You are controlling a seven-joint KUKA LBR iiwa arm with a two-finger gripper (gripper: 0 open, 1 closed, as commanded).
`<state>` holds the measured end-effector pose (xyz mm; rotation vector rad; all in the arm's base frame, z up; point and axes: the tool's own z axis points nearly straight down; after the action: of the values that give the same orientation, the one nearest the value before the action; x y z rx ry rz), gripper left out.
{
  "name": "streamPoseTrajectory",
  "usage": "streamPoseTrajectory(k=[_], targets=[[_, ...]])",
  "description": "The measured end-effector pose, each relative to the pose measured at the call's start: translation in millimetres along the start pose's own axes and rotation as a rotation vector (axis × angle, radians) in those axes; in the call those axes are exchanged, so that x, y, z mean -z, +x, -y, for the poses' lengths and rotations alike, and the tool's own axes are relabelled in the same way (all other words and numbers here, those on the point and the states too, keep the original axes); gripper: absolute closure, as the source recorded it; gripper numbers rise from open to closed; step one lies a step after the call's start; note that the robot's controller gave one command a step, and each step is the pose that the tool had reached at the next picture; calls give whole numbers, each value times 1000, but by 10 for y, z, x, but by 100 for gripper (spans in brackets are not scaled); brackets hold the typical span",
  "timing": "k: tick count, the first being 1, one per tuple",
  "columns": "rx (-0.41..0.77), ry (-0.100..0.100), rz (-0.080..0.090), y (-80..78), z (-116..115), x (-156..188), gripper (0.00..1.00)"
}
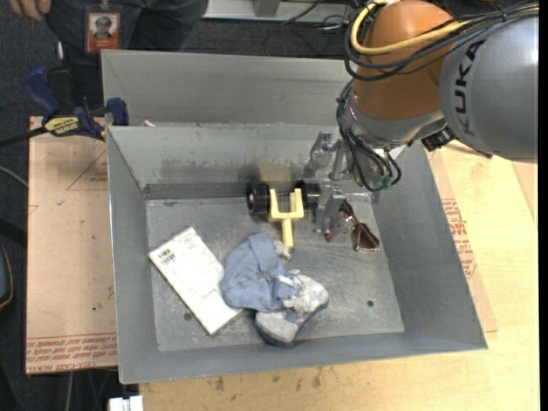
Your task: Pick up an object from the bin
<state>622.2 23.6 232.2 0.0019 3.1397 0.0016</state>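
- Where the bin's (214, 92) floor meets its back wall, my jaws hang low between a yellow fork (286, 211) and brown sunglasses (363, 235) (the glasses just beside me).
- Whether the jaws stand wide or narrow, I cannot tell.
- Blue cloth (253, 281) and white box (193, 279) lie nearer the front.

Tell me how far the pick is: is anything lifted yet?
Nothing looks lifted: the white barcoded packet, blue-grey cloth, yellow forked piece, black cylinder and sunglasses all lie on the bin floor. In hand: the gripper is low between the yellow piece and the sunglasses. Left: grasping and lifting one.
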Motion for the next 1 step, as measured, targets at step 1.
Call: streamPoseTrajectory(k=[1], targets=[[0,0,0,0,0,0,0]])
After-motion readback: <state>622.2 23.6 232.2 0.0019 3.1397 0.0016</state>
